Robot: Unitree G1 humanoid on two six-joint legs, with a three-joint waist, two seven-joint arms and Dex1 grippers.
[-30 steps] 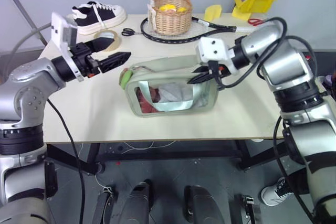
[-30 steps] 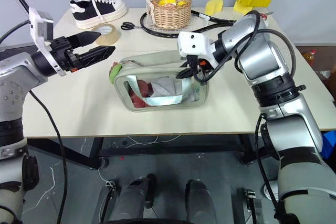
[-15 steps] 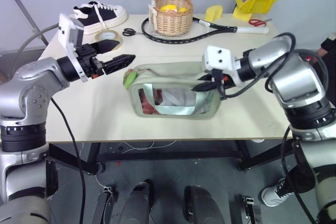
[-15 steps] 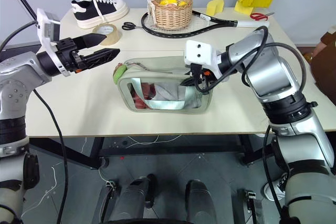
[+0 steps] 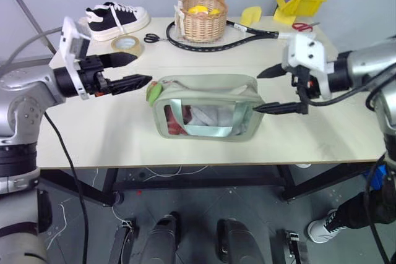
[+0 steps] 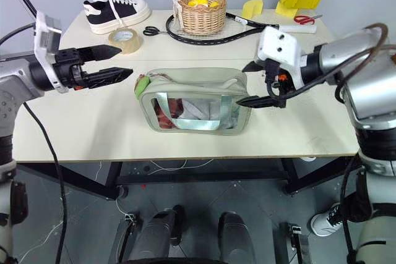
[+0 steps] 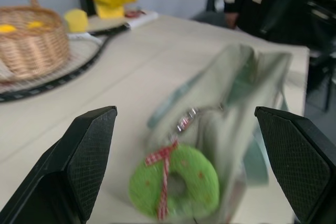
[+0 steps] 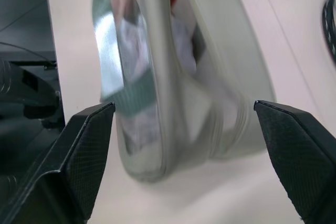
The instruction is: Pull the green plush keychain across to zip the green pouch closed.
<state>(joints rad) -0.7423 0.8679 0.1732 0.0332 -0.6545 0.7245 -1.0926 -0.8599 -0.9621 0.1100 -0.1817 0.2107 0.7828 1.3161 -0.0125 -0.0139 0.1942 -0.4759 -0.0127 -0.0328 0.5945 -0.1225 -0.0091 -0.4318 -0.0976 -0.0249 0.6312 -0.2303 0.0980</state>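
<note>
Presently we note both pincers spread and holding nothing: left pincer [image 5: 127,71] faces the fuzzy green plush keychain [image 7: 175,188], ready to grasp; right pincer [image 5: 272,89] flanks the sage-green fabric pouch's [image 5: 207,115] opposite end.

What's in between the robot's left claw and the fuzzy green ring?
Nothing: just bare table between the open left claw and the green plush keychain, as the left eye view shows.

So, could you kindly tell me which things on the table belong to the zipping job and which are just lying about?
For the job: green pouch; green plush keychain.

Lying about: shoe; tape roll; black scissors; wicker basket; racket; yellow bin; red scissors.
</note>
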